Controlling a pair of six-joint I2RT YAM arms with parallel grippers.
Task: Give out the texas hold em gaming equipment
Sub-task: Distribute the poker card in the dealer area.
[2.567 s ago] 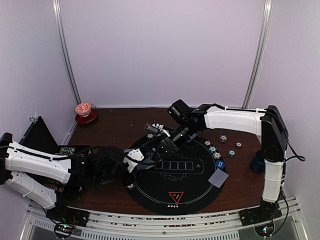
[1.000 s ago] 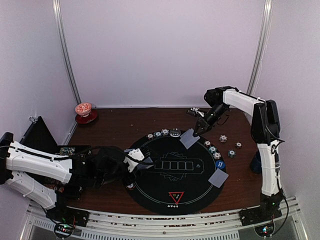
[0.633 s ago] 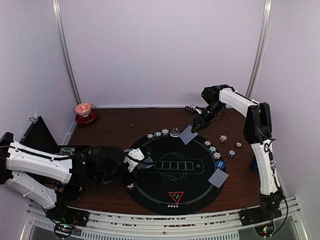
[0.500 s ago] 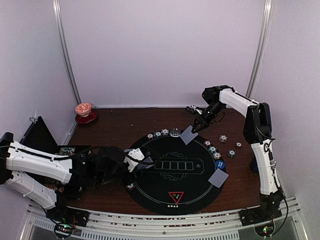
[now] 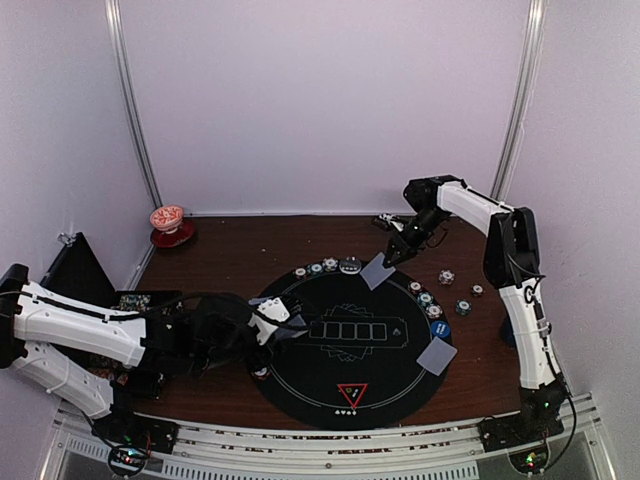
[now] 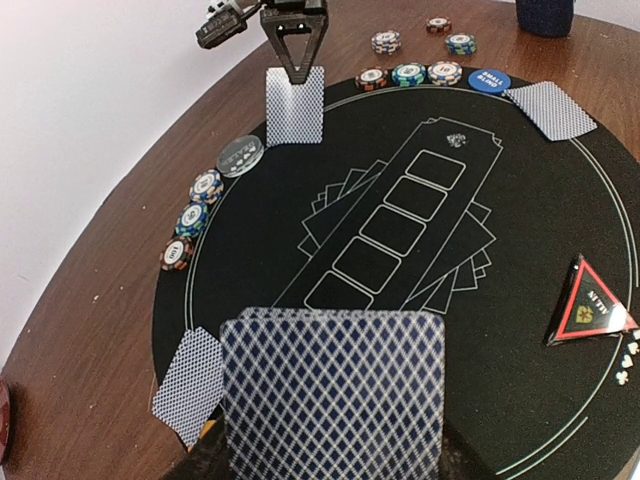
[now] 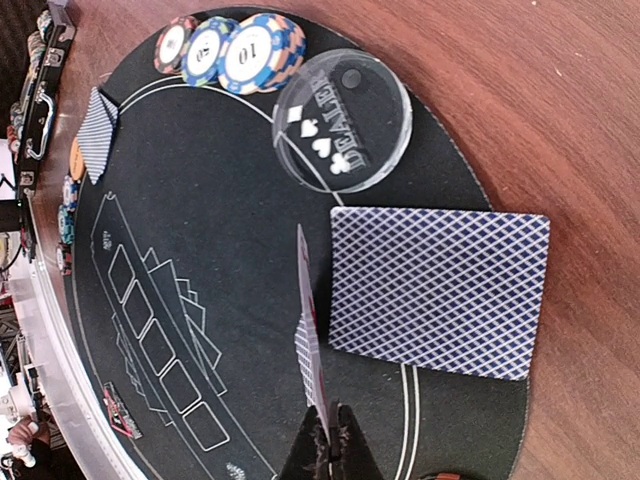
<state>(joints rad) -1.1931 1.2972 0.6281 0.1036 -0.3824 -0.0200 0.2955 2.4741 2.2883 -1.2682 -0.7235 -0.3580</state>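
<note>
Right end effector (image 7: 327,445) pinches a card (image 7: 305,320) edge-on; tilt it flat over the lying card (image 7: 440,290) at centre right, then release. Left end effector (image 5: 281,330) clamps the deck (image 6: 333,395).

Left wrist view's edges crop the mug (image 6: 545,12) and nearest cards (image 6: 333,395).

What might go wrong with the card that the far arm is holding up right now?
1. The right tool pinches the card by its edge, upright, so it may slip or land face up.
2. The laid card overhangs the mat; a second card dropped on it might slide onto the wood.
3. The dealer button sits close and might get nudged.
</note>
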